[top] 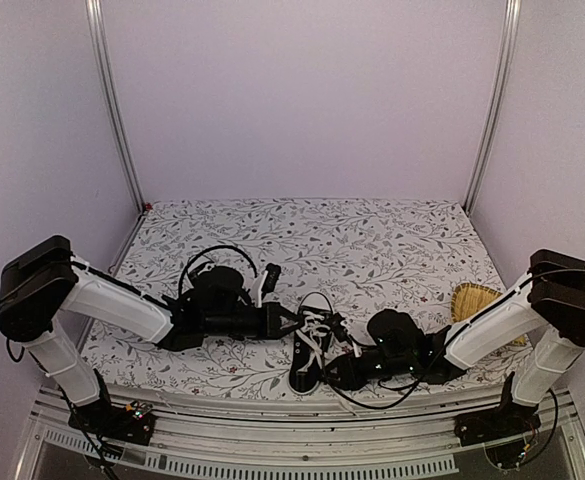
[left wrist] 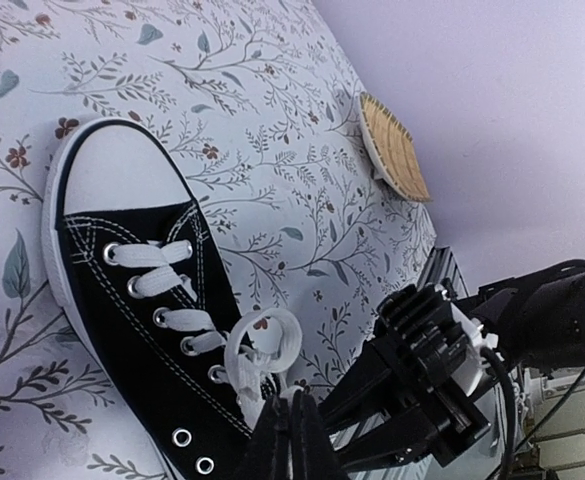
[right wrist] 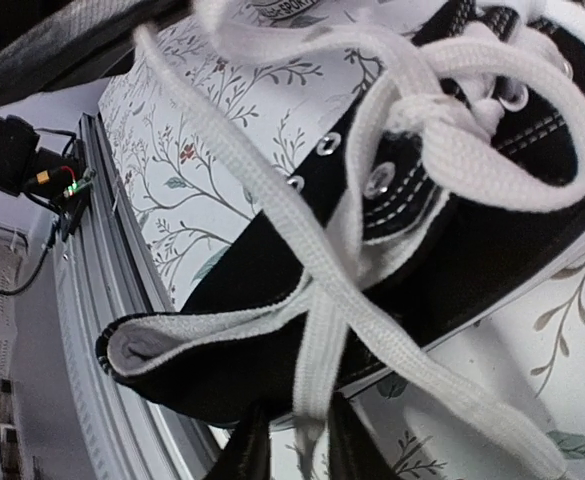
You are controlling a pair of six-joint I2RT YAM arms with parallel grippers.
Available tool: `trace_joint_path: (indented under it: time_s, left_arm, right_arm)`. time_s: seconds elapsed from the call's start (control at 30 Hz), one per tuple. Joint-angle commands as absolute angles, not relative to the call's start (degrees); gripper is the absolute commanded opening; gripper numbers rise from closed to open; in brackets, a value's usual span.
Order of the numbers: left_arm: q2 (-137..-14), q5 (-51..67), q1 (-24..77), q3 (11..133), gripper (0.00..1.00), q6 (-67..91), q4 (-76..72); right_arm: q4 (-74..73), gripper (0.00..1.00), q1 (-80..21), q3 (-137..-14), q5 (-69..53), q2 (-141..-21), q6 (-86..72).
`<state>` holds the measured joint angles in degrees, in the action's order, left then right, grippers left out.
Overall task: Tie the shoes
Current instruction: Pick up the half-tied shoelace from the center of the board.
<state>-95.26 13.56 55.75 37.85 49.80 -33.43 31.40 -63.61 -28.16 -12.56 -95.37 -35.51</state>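
One of the shoes [top: 309, 348], black canvas with a white toe cap and white laces, lies near the table's front edge with its toe pointing away from me. My left gripper [top: 290, 322] comes in from the left and is shut on a small loop of lace [left wrist: 264, 345] above the eyelets; its fingertips [left wrist: 294, 425] are pressed together. My right gripper [top: 340, 362] sits at the shoe's heel side. Its fingers [right wrist: 252, 445] stand slightly apart, with a loose lace strand [right wrist: 317, 370] hanging between them and a gap on one side. In the right wrist view the shoe's [right wrist: 302, 300] collar fills part of the frame.
A yellow woven object [top: 477, 300] lies at the right, beside my right arm. A small black and white shape [top: 269, 275] behind my left wrist is too hidden to identify. The metal front rail [top: 302, 440] runs just behind the shoe's heel.
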Motion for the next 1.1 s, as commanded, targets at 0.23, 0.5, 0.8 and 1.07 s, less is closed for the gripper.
trace_joint_path:
  time_s: [0.23,0.5,0.8,1.07]
  left_arm:
    - [-95.66,11.68,57.27,36.88,0.0,50.02,-37.02]
    - [-96.65,10.18,59.22,35.97,0.0,50.17,-39.17]
    - [-97.33,7.29,60.97,33.01,0.0,51.77,-43.1]
    - [-98.04,7.54,61.34,31.27,0.0,52.31,-45.45]
  right_arm:
    - [32.43,0.03,-65.11,-28.49,-16.22,-91.77,-34.01]
    - [31.58,0.02,-65.32,-30.23,-22.31,-87.92,-30.83]
    - [25.22,0.02,-64.63,-31.75,-9.09,-84.07,-32.99]
    - [24.13,0.02,-60.48,-31.27,-6.39,-84.02,-35.8]
